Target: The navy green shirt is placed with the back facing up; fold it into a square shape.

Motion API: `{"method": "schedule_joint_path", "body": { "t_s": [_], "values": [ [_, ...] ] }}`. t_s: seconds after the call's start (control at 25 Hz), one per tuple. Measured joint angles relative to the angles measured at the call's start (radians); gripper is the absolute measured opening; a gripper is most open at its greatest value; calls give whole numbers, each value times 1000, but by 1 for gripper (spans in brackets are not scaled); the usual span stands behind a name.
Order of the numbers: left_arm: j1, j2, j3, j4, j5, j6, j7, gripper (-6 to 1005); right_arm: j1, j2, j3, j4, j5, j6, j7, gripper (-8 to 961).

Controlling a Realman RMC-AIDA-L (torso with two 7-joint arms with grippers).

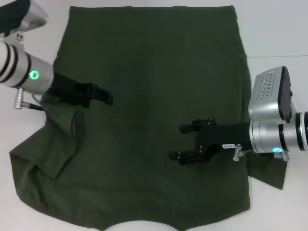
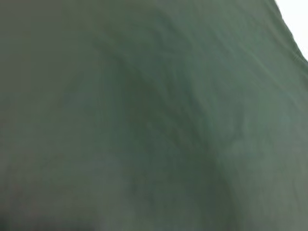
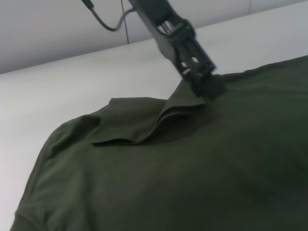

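Fingers of the left gripper (image 1: 103, 97) are open above the big dark green cotton shirt (image 1: 154, 86), which is laid flat on the white table (image 1: 274, 29). The fold could be dropped if the cloth slips out. The right gripper (image 1: 185, 142) is held wide above the shirt's middle, holding nothing.

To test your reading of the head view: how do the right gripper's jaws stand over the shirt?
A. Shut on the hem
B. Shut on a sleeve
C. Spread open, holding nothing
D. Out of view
C: the right gripper has its jaws spread apart above the navy green shirt, with only flat cloth showing between them.
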Motion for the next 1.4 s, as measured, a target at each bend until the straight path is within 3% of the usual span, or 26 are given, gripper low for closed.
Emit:
{"method": "schedule_joint_path", "body": {
  "t_s": [0.16, 0.4, 1.08, 1.4],
  "values": [
    [31, 15, 7, 69, 8, 86, -24, 792, 0, 0, 0, 0, 0, 4, 0, 901],
    [51, 13, 25, 131, 82, 145, -82, 792, 1, 0, 0, 1, 0, 8, 0, 900],
    [57, -33, 36, 81, 185, 39, -157, 792, -5, 3, -2, 2, 0, 9, -10, 899],
    [60, -38, 37, 85, 205, 42, -183, 791, -3, 3, -2, 2, -12, 11, -11, 899]
  ]
}}
